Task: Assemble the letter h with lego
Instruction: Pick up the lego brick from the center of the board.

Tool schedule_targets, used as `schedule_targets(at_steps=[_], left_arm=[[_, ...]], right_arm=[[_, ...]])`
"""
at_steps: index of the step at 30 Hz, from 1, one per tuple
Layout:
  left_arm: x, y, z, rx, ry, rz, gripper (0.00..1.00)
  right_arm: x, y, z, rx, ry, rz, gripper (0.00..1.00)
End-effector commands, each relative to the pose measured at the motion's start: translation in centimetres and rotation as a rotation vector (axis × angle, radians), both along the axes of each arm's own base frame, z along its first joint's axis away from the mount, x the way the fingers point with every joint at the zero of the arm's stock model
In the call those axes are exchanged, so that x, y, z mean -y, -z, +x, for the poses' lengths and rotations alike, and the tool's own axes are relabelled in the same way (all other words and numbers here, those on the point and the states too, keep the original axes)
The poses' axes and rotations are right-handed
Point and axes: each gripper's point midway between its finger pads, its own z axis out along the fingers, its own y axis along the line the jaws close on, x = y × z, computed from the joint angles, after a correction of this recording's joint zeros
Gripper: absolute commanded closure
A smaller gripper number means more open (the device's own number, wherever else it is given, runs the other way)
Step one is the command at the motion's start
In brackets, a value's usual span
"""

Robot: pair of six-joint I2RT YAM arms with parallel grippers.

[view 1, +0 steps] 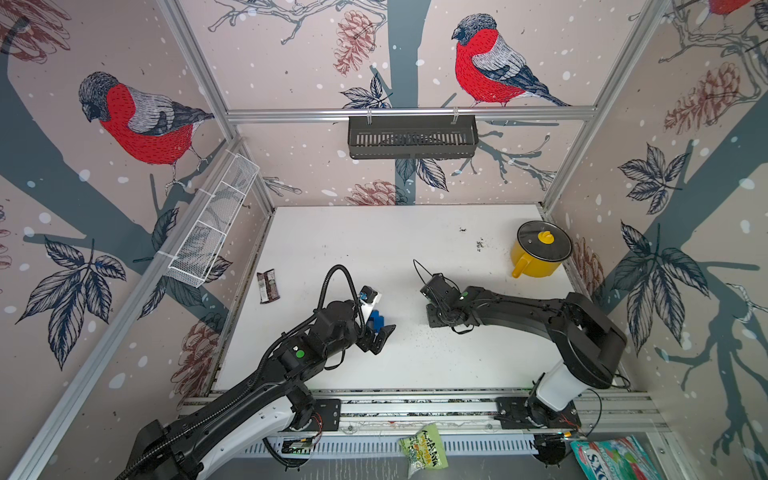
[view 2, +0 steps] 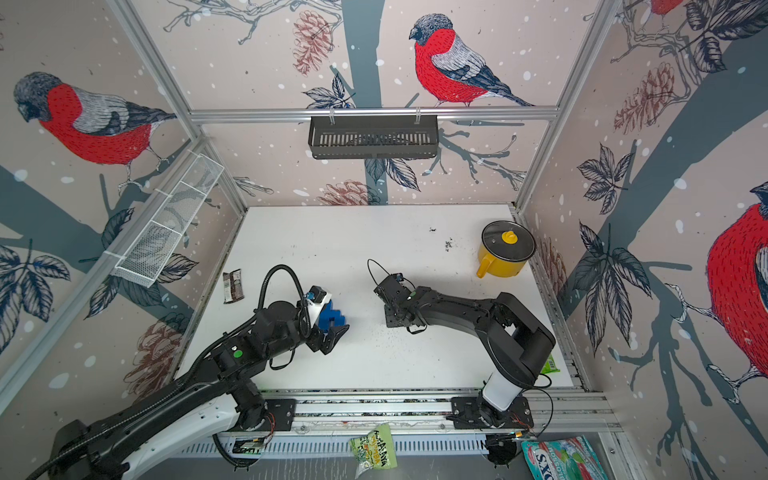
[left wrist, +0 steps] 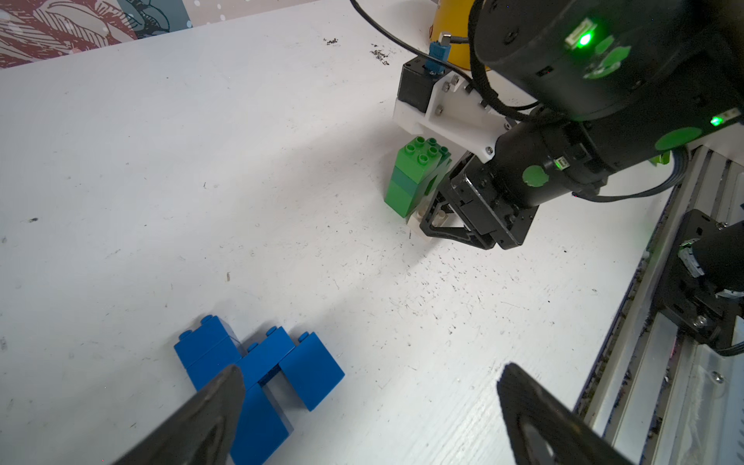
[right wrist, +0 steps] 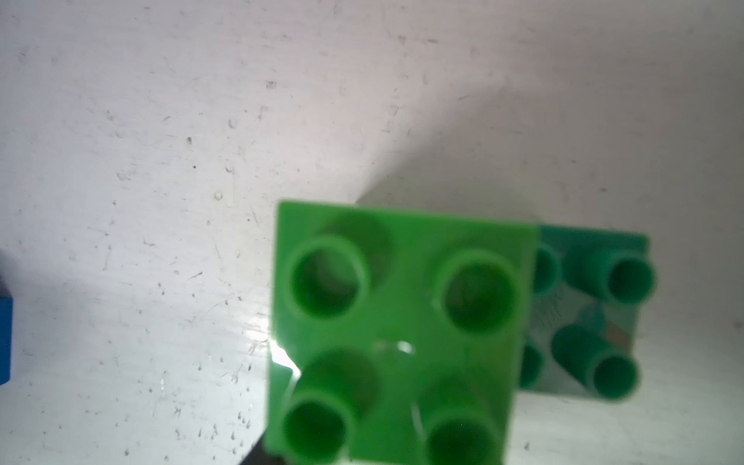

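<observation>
Blue lego (left wrist: 261, 370): several bricks joined into one flat piece, lying on its side on the worktop (view 1: 374, 249), front and left of centre; in both top views it is partly hidden by the left arm's wrist. Green lego stack (left wrist: 410, 177): light green top brick with studs up, a darker band below, light green under that, standing beside a white brick (left wrist: 416, 222); it is right of the blue piece and well apart from it. Right wrist view: the stack top fills much of the frame, blurred, with a darker green brick (right wrist: 583, 314) lower at its side. Left pincer (left wrist: 372, 372): jaws spread wide, holding nothing; cannot tell if a finger touches the blue piece. Right pincer (left wrist: 437, 217): low at the foot of the green stack, by the white brick; cannot tell whether it grips or how far the jaws stand apart. Yellow pot (view 1: 540, 253), lid on, back right corner. Wrapped bar (view 1: 268, 286) at the left edge.
</observation>
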Motion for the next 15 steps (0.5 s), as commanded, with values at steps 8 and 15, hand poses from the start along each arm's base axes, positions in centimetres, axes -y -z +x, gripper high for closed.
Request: schedule_targets(at_steps=[8, 15], left_arm=[[0.21, -0.76, 0.48, 0.042, -0.003, -0.014, 0.02], [0.20, -0.76, 0.51, 0.042, -0.005, -0.013, 0.02]], right_arm=[[-0.16, -0.06, 0.46, 0.015, 0.018, -0.013, 0.61], [-0.15, 0.07, 0.44, 0.012, 0.019, -0.019, 0.62]])
